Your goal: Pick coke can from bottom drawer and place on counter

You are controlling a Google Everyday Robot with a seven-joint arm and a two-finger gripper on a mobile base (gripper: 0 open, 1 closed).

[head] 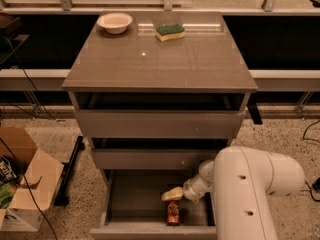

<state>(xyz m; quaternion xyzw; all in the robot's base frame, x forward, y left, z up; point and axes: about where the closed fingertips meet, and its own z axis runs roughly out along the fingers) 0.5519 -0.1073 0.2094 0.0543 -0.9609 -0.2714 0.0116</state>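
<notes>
1. the gripper is a pale claw low in the open bottom drawer, right of the drawer's middle and pointing left.
2. whether the claw is apart or together cannot be told from this angle; it is not seen clamped on anything.
3. the coke can sits on the drawer floor just near of the gripper, close to the drawer's front wall. it is red with a pale band, and i cannot tell whether the gripper touches it.
4. the white arm reaches in from the right. its thick rounded body fills the near right corner and hides the drawer's right side.
5. the bottom drawer is pulled well out towards the near side. the middle drawer and the top drawer above it each stand out a little, with a dark gap behind their fronts.
6. the counter tops the cabinet, glossy and grey-brown.
7. at its far edge sit a cream bowl on the left and a green and yellow sponge near the middle, well apart from each other.
8. on the speckled floor to the left stands an open cardboard box, and a black bar lies between it and the cabinet.
</notes>
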